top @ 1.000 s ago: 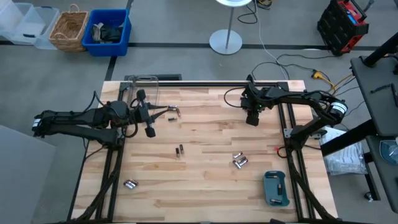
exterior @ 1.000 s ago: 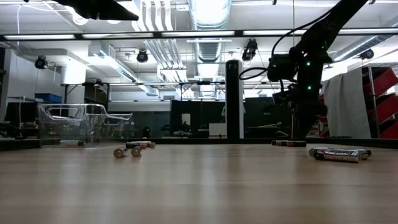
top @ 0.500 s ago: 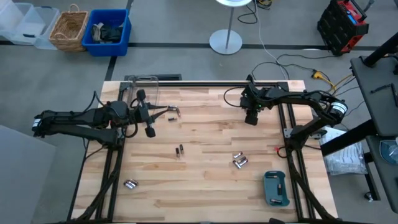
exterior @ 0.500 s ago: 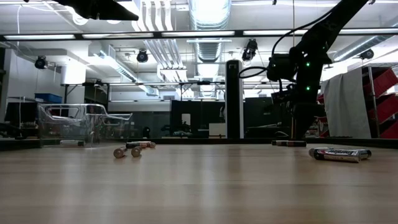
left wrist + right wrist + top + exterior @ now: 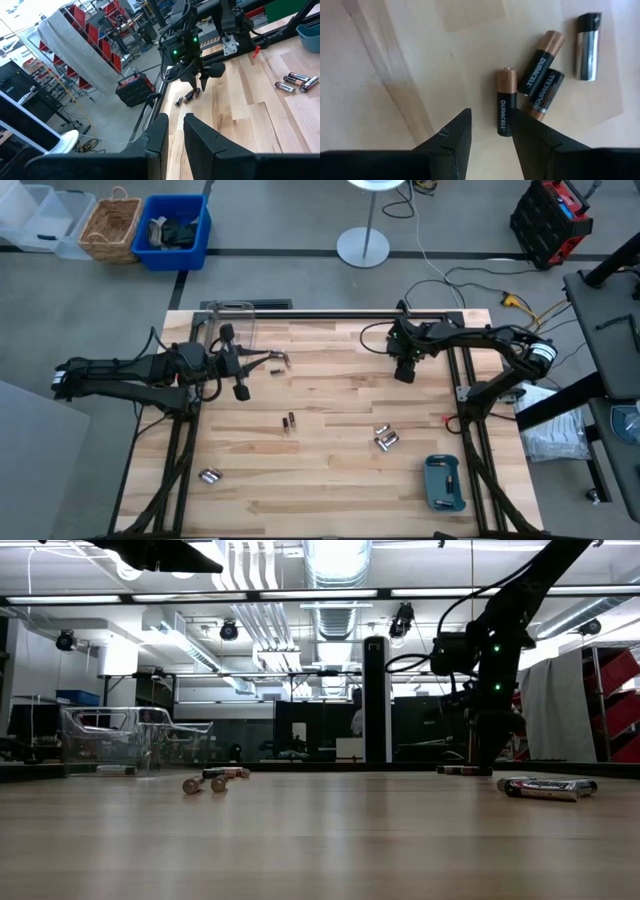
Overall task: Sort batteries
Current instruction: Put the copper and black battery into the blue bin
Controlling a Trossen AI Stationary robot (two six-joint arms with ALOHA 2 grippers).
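Looking down my right wrist view, I see four batteries (image 5: 540,75) on the wood at the table's far right: three black-and-copper cells and one silver-and-black, all lying flat. My right gripper (image 5: 490,131) hangs just above them, fingers apart and empty, the nearest cell lying between the fingertips. My left gripper (image 5: 240,370) waits far left, fingers slightly parted.

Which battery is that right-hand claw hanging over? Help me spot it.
Find the right gripper near the table's far edge. Four batteries lie under it. Yours is the copper-topped black cell nearest the fingers, lying slightly apart from the touching pair.
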